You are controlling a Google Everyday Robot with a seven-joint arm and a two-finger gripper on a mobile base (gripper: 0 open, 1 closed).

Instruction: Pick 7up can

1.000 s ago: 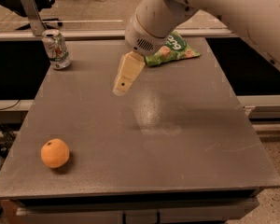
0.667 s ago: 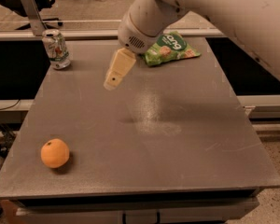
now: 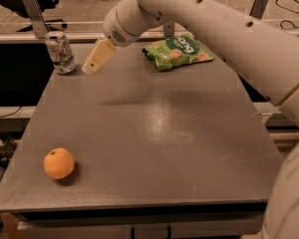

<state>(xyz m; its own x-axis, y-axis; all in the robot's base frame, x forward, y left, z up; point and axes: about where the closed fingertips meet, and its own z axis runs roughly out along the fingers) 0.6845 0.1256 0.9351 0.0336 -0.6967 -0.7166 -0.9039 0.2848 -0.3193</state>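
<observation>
The 7up can (image 3: 60,52) is a small silvery can with green and red markings. It stands upright at the far left corner of the grey table (image 3: 149,133). My gripper (image 3: 91,65) hangs above the table just right of the can, a short gap away, at about the can's height. It holds nothing. The white arm (image 3: 204,24) reaches in from the right and crosses the top of the view.
A green snack bag (image 3: 178,51) lies flat at the far middle of the table. An orange (image 3: 59,163) sits near the front left edge. Office chairs and a metal post (image 3: 34,14) stand behind the table.
The gripper has moved left and toward the far edge, from over the table's middle to close beside the can. The can, bag and orange have not moved.
</observation>
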